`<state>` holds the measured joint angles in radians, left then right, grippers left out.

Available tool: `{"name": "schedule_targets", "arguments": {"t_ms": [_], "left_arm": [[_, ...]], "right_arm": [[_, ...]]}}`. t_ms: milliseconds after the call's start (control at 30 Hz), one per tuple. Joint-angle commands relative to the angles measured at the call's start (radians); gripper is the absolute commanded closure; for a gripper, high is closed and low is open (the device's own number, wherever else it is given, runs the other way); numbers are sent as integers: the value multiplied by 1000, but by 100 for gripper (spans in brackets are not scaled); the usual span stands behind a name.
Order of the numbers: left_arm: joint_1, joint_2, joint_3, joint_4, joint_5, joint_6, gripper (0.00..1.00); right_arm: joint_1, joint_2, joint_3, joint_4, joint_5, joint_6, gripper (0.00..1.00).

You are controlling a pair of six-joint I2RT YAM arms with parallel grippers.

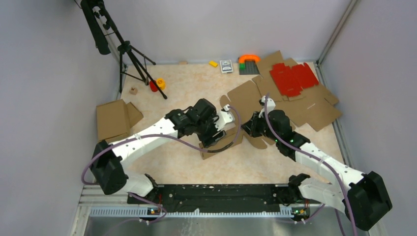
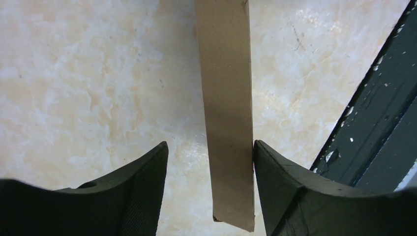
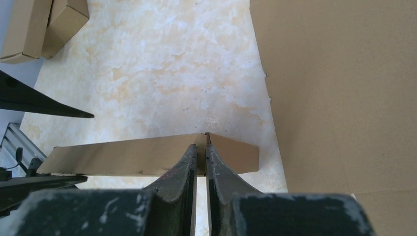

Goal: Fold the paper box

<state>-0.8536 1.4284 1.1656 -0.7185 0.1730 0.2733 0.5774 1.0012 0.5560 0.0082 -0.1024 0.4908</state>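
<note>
Here, step in hand: a side wall of the paper box [image 1: 246, 96] is judged to be in the course of being raised along its crease.
Next move: a firm pinch on one flap is called for while the neighbouring wall is pressed upright.
Bench [image 1: 172, 164]: the box is laid mid-surface, between both arms.
Raised strip [image 2: 228, 98]: stood between the fingers of the open left pincer [image 2: 210, 147], touching one finger only.
Right pincer [image 3: 201, 147]: closed to a slit, apparently clamped on a flap edge of the box.
</note>
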Motion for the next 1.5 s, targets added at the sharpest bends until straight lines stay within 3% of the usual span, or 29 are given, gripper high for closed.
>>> {"name": "schedule_targets", "arguments": {"t_ms": [0, 133, 200, 267, 400, 500, 667, 933, 1033, 1167, 1467], "left_arm": [[-2, -70, 43, 40, 53, -31, 34], [-2, -146, 32, 78, 115, -62, 34], [-2, -195, 27, 84, 110, -88, 39], [-2, -236, 20, 84, 91, -120, 54], [-2, -310, -11, 62, 84, -182, 100], [-3, -341, -42, 23, 146, -200, 100], [-2, -336, -91, -29, 16, -268, 100], [-2, -269, -212, 58, 14, -316, 100], [-2, -215, -205, 26, 75, -318, 100], [-3, -186, -191, -7, 37, -324, 100], [-2, -293, -83, -57, -54, -325, 100]], "right_arm": [[-7, 16, -35, -143, -9, -39, 94], [-7, 26, -23, -148, -6, -42, 94], [-7, 29, -16, -151, -7, -45, 94], [-6, 33, -7, -152, -8, -46, 94], [-7, 46, 9, -157, -10, -52, 94], [-7, 57, 17, -157, -15, -56, 95], [-7, 78, 28, -157, -28, -59, 96], [-7, 90, 38, -161, -35, -63, 97], [-7, 90, 43, -168, -30, -67, 97], [-6, 92, 42, -166, -28, -67, 97], [-7, 106, 64, -163, -25, -70, 97]]}}
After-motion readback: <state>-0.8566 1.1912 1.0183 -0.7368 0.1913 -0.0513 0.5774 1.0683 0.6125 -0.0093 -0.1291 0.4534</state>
